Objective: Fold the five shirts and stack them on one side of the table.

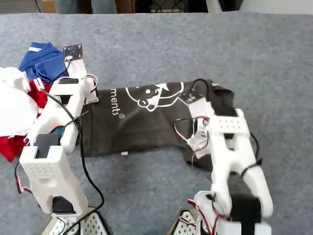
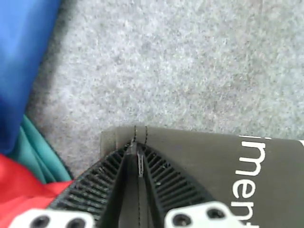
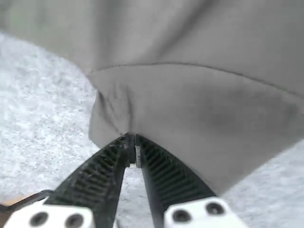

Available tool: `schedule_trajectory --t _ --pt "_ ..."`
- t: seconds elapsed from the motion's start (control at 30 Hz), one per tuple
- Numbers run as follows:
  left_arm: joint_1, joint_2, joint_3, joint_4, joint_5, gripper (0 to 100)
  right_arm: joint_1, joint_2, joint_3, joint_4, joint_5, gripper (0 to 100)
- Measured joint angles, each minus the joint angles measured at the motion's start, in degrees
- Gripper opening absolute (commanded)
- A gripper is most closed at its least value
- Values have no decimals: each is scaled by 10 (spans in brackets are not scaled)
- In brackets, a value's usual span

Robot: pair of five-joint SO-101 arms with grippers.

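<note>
Left gripper [image 2: 137, 148]: jaws closed on the stitched hem corner of the dark grey shirt [image 1: 146, 122]. The bite takes in little more than the seam.

Right gripper [image 3: 132, 140]: jaws closed on a bunched edge of the same shirt, with the cloth creased at the tips.

Location: the shirt lies spread across the grey table [image 1: 254, 54] between the two arms, print side up.

Hazards:
- A shallow bite may let the hem slip out under tension.
- Unequal pull would probably skew the fold.
- The blue shirt [image 1: 41, 61], white shirt [image 1: 12, 105] and red shirt [image 1: 14, 142] lie close beside the left arm and could be dragged along.

View comparison: the high view gives the shirt's full extent and the pile's position. The wrist views give each bite, and the left wrist view also shows a teal garment [image 2: 40, 152] in the pile.
</note>
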Motion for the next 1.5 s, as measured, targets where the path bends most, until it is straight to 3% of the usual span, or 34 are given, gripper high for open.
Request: schedule_trajectory --t 0.27,0.47,0.9,0.97,1.13,1.2,1.37,1.5 --pt "0 0 0 0 0 28 37 -91 33 47 274 266" --pt "0 0 0 0 0 28 51 -98 37 68 379 275" --pt "0 0 0 0 0 28 36 -33 164 -120 413 270" --pt "0 0 0 0 0 28 36 -4 161 -150 413 230" --pt "0 0 0 0 0 28 56 58 100 -176 415 24" --pt "0 0 0 0 0 28 64 84 76 -185 415 22" --pt "0 0 0 0 0 28 67 135 11 -157 417 13" --pt "0 0 0 0 0 28 66 149 -89 -57 417 13"
